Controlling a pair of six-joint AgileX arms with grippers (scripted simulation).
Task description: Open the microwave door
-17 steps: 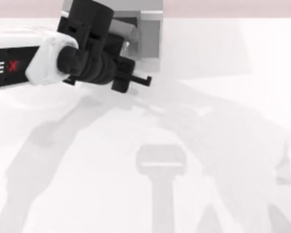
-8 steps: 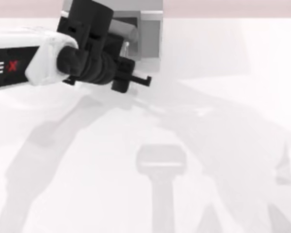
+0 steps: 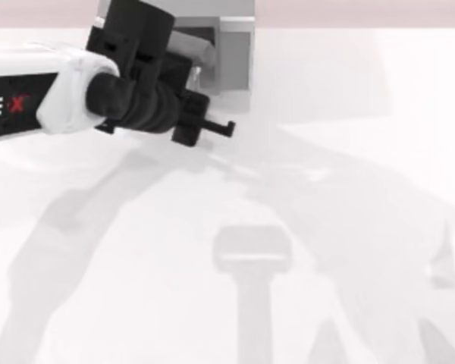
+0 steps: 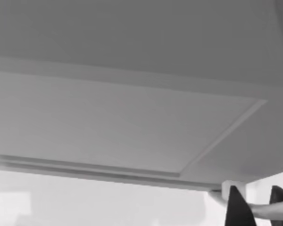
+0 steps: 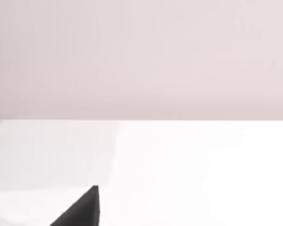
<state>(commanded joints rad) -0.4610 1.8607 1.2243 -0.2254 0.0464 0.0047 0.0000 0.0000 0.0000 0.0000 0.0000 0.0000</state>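
The grey microwave (image 3: pixel 239 57) stands at the table's far edge, left of centre, largely covered by my left arm. In the left wrist view the microwave door (image 4: pixel 108 122) fills the picture, a grey frame around a lighter window. Its pale bar handle (image 4: pixel 273 210) runs along one edge and passes between the two dark fingers of my left gripper (image 4: pixel 258 207), which is shut on it. In the top view the left gripper (image 3: pixel 205 125) sits at the microwave's front. Of my right gripper, one dark fingertip (image 5: pixel 85 209) shows over bare table, far from the microwave.
The white table (image 3: pixel 326 227) carries only the arms' shadows. A pale pink wall (image 5: pixel 141 56) runs behind its far edge.
My left arm has shifted slightly to the left, its gripper still on the door handle. Nothing else has moved.
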